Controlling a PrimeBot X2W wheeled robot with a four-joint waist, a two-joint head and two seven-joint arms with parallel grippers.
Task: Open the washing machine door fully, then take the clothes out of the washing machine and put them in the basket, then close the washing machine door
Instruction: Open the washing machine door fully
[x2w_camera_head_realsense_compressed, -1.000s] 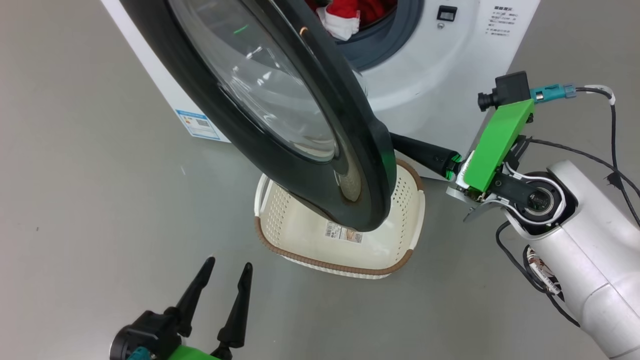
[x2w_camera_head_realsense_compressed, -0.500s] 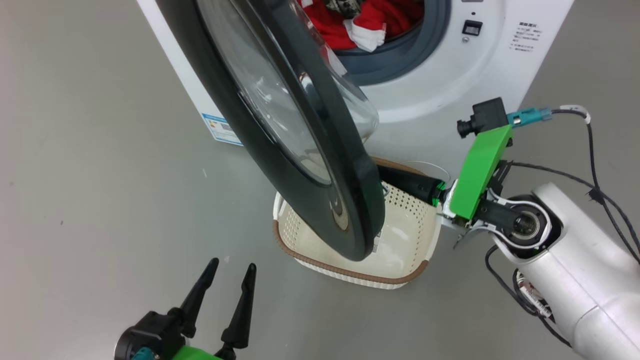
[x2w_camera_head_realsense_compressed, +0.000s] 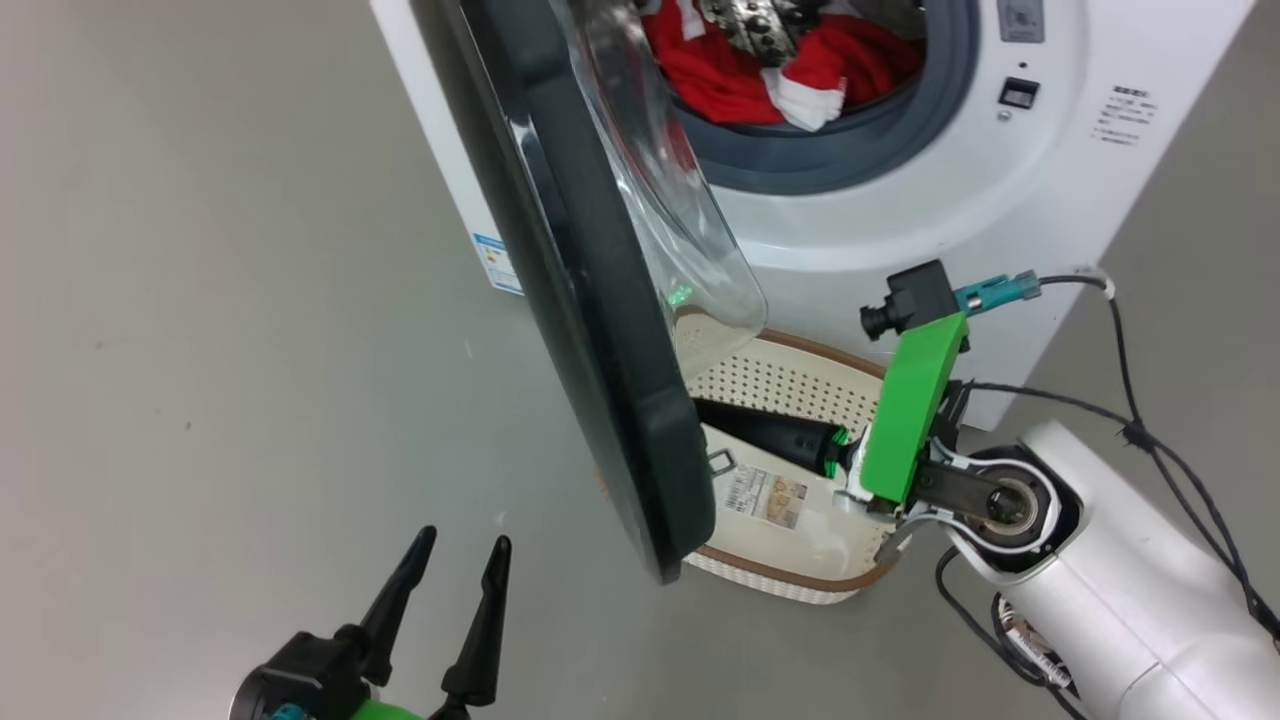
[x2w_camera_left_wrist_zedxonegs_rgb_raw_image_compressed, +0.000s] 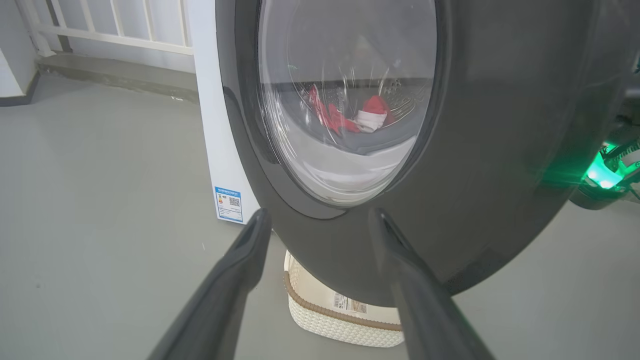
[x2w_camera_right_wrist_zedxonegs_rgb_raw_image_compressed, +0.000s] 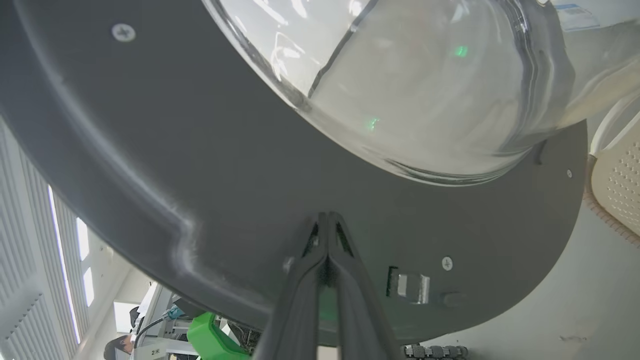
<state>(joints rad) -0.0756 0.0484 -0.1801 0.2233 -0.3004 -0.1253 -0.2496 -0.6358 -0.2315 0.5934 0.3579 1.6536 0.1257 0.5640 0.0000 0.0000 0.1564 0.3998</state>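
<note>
the closed right gripper (x2w_camera_right_wrist_zedxonegs_rgb_raw_image_compressed: 327, 217) may slip on the smooth, round glossy black door (x2w_camera_head_realsense_compressed: 595, 330), letting it swing back.

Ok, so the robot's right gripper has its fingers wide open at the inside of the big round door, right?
No, the right gripper is shut, fingers pressed together, at the inside of the washing machine door. The right wrist view shows it.
</note>
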